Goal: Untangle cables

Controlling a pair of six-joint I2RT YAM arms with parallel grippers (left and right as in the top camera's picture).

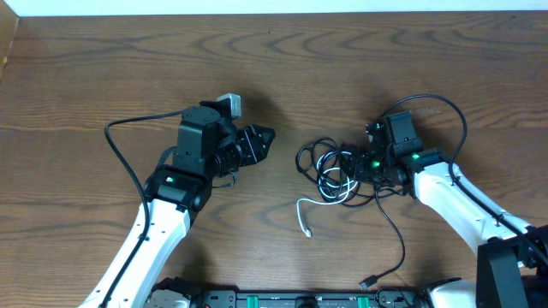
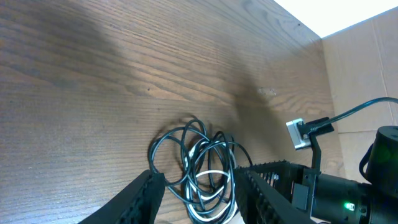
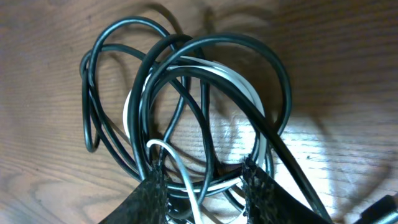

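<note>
**Tangle on the table (image 1: 128,68).** The cables (image 1: 330,171) lie in one loose coil right of centre, with a white end and a black end trailing toward the near edge. Your right gripper (image 3: 204,171) sits low at the coil's edge, probably placed to single out one strand. Its jaws stand partly apart and straddle white and black strands without pinching any. Your left gripper (image 1: 264,141) hovers apart from the coil, aimed at it, jaws partly apart and holding nothing.
</note>
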